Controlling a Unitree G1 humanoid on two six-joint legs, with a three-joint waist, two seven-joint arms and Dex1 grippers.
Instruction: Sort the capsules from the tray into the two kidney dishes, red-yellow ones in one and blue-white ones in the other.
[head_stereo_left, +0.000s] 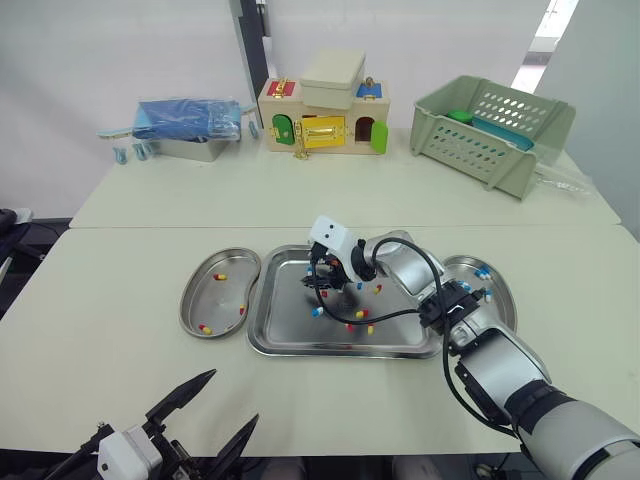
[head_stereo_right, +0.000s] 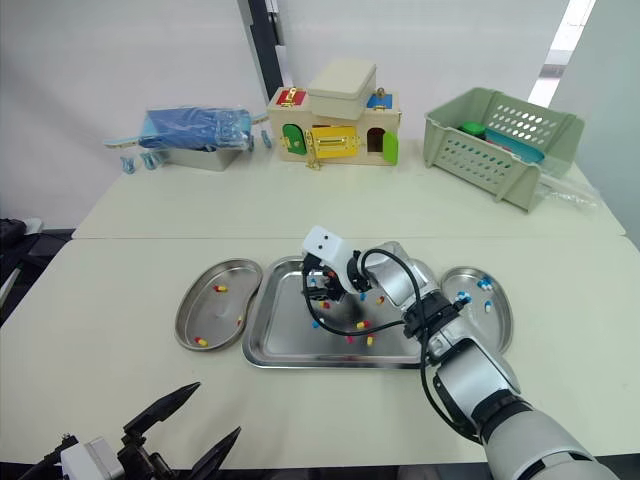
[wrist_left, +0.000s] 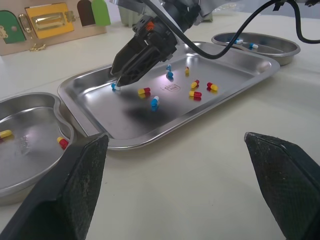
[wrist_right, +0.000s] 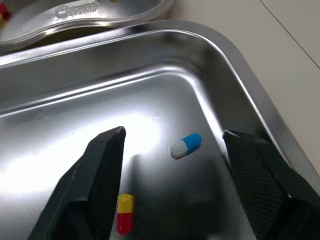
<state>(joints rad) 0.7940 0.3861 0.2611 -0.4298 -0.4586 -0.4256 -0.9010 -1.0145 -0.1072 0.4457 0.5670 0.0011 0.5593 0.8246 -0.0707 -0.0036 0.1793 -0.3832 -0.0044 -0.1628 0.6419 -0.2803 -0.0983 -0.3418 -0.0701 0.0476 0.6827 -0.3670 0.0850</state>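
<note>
Right hand (head_stereo_left: 322, 284) spread low over the tray (head_stereo_left: 300, 349), a blue-white capsule (wrist_right: 186, 145) lying between its fingers.
Head views: the right hand hangs over the tray's left half; the left kidney dish (head_stereo_left: 198, 298) and right kidney dish (head_stereo_left: 503, 300) sit just beside the tray's ends; the left hand (head_stereo_left: 215, 410) hovers spread over bare worktop (head_stereo_left: 120, 330) in front of the tray. Left wrist view: open worktop runs up to the tray's near rim. Right wrist view: the blue-white capsule lies untouched near the tray's curved corner wall.

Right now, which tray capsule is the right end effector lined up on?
The blue-white capsule, between the open fingers of the right end effector, near the tray corner; the red-yellow capsule lies off beside one finger.
</note>
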